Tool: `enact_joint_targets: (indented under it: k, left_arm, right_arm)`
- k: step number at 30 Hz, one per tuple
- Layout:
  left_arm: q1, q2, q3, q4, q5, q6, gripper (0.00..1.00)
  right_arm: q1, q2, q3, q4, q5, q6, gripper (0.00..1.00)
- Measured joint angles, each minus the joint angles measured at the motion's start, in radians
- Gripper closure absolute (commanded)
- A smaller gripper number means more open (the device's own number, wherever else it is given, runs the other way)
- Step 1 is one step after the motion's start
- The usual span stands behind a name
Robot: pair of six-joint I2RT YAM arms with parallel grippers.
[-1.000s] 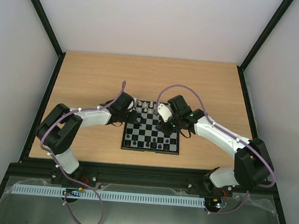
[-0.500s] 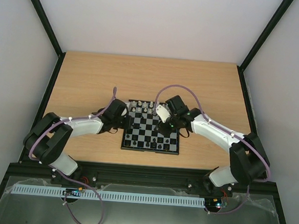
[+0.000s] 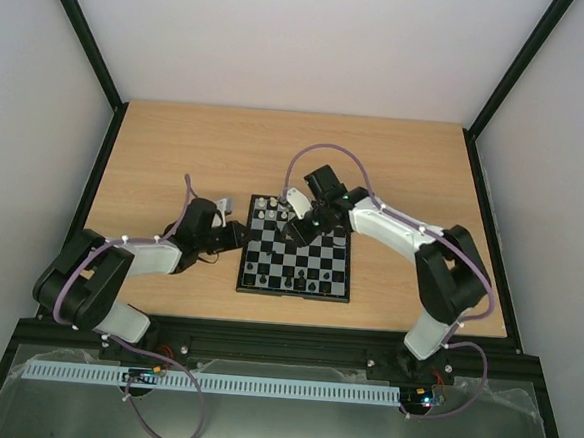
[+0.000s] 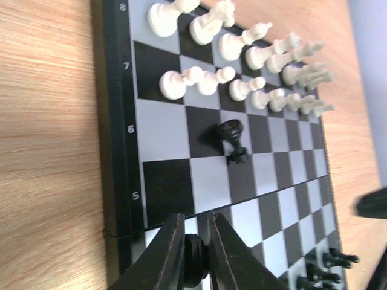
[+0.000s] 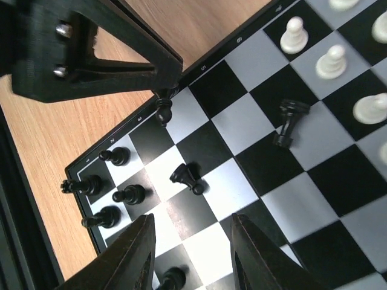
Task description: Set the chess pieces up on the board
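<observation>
The board [image 3: 292, 293] lies mid-table. White chess pieces [image 4: 242, 51] stand in two rows at its far side; black pieces [image 5: 112, 193] stand at the near side. My left gripper [image 4: 195, 219] is shut on a small black piece [image 4: 195, 266] over the board's left edge, around rank 4; it is low at the board's left rim in the top view [image 3: 233, 237]. My right gripper [image 5: 192, 222] is open and empty above the middle squares, over the board in the top view [image 3: 299, 228]. Two black pieces [image 5: 187, 176] [image 5: 287, 124] lie tipped on the squares.
The left gripper's body [image 5: 91, 48] shows in the right wrist view, close to the board's left rim. Bare wooden table [image 3: 176, 151] surrounds the board. Black frame posts [image 3: 79, 34] and white walls enclose the cell.
My left arm has drawn back to the left, its gripper going from the board's far-left corner to the left rim. My right gripper has moved left and farther over the board.
</observation>
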Motion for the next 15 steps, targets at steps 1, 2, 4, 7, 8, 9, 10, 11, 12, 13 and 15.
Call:
enact_joint_targets:
  k: [1, 2, 4, 7, 8, 9, 10, 11, 12, 13, 15]
  left_arm:
    - [0.006, 0.0, -0.008, 0.024, 0.015, -0.016, 0.87]
    - [0.013, 0.001, -0.016, 0.056, 0.032, -0.037, 0.87]
    - [0.018, 0.002, -0.027, 0.106, 0.058, -0.069, 0.87]
    - [0.022, 0.006, -0.041, 0.179, 0.093, -0.118, 0.87]
    - [0.022, 0.007, -0.044, 0.198, 0.101, -0.132, 0.87]
    - [0.022, 0.007, -0.047, 0.214, 0.109, -0.143, 0.87]
    - [0.022, 0.008, -0.048, 0.224, 0.117, -0.153, 0.87]
    - [0.022, 0.008, -0.048, 0.235, 0.123, -0.161, 0.87]
    - [0.022, 0.008, -0.048, 0.245, 0.126, -0.169, 0.87]
    - [0.022, 0.008, -0.048, 0.251, 0.126, -0.174, 0.87]
    - [0.026, 0.008, -0.048, 0.261, 0.129, -0.183, 0.87]
  right_arm:
    - [0.0, 0.029, 0.014, -0.004, -0.014, 0.011, 0.62]
    - [0.0, 0.059, 0.029, -0.008, -0.027, 0.024, 0.61]
    - [0.0, 0.106, 0.055, -0.011, -0.048, 0.046, 0.6]
    - [0.0, 0.156, 0.092, -0.013, -0.074, 0.08, 0.6]
    - [0.0, 0.166, 0.102, -0.011, -0.083, 0.092, 0.6]
    - [0.0, 0.173, 0.11, -0.01, -0.092, 0.1, 0.6]
    - [0.0, 0.179, 0.119, -0.009, -0.1, 0.109, 0.6]
    - [0.0, 0.184, 0.127, -0.005, -0.109, 0.119, 0.6]
    - [0.0, 0.19, 0.137, -0.002, -0.121, 0.129, 0.6]
    - [0.0, 0.195, 0.143, 0.0, -0.13, 0.138, 0.6]
    - [0.0, 0.205, 0.151, 0.007, -0.148, 0.153, 0.6]
